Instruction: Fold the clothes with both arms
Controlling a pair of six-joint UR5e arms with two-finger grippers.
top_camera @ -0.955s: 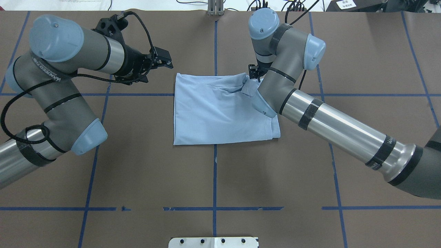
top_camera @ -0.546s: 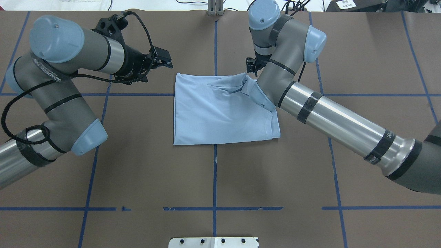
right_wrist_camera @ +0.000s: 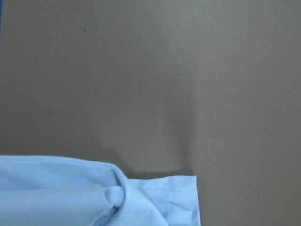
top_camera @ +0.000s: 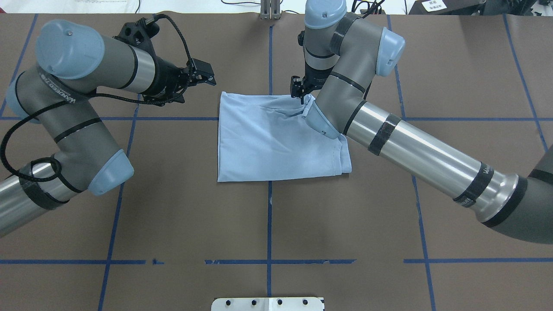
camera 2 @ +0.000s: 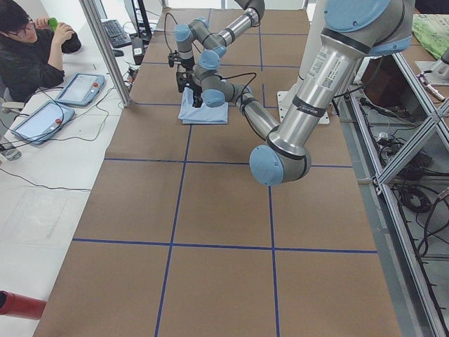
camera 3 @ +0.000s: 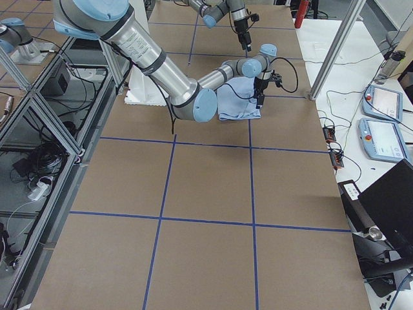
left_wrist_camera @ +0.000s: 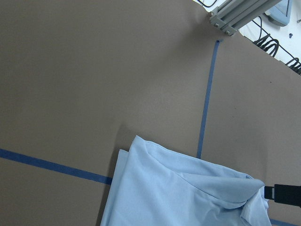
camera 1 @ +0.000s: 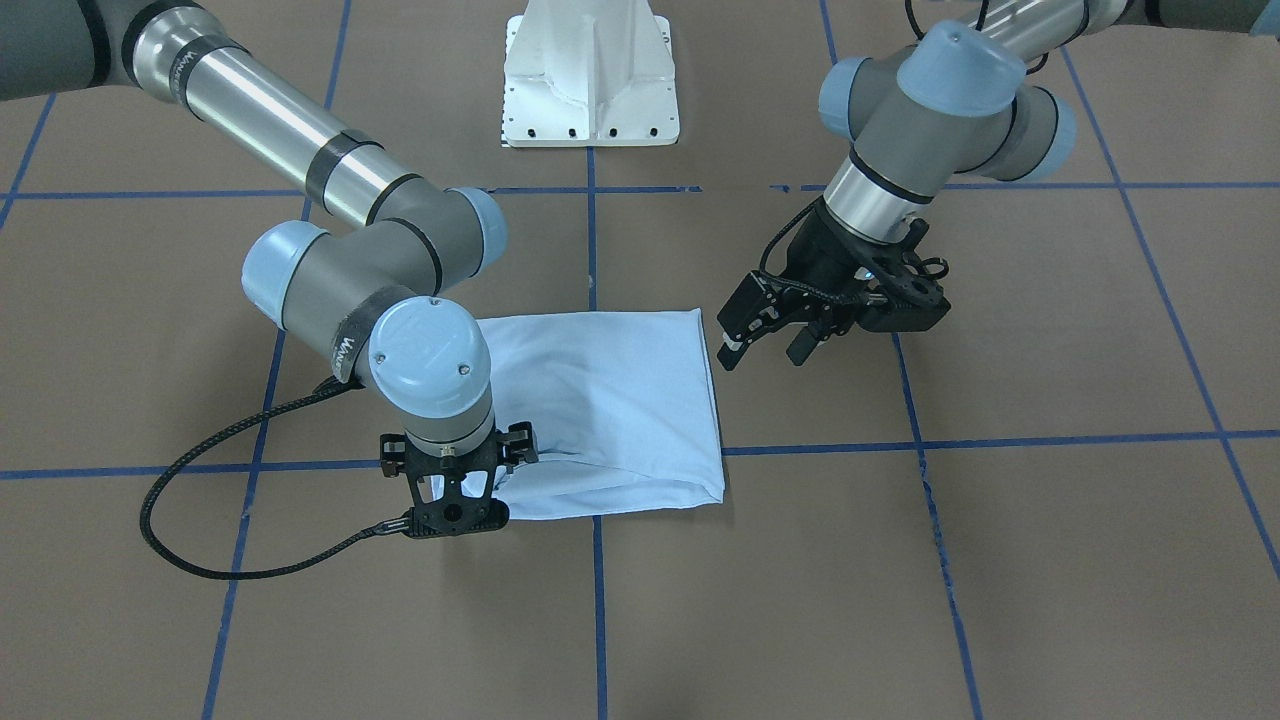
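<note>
The T-shirt point(top_camera: 276, 142) already lies as a compact folded rectangle with sleeves and print out of sight, so I judge that one more fold across, or a tidying of its bunched corner, is what remains. The right gripper point(camera 1: 455, 492) stands upright over that corner, open above a raised flap of cloth, and the rest of the shirt spreads from it toward the other arm. The left gripper point(camera 1: 765, 348) hangs empty with jaws apart, the shirt's edge just beside its fingertips, untouched.
</note>
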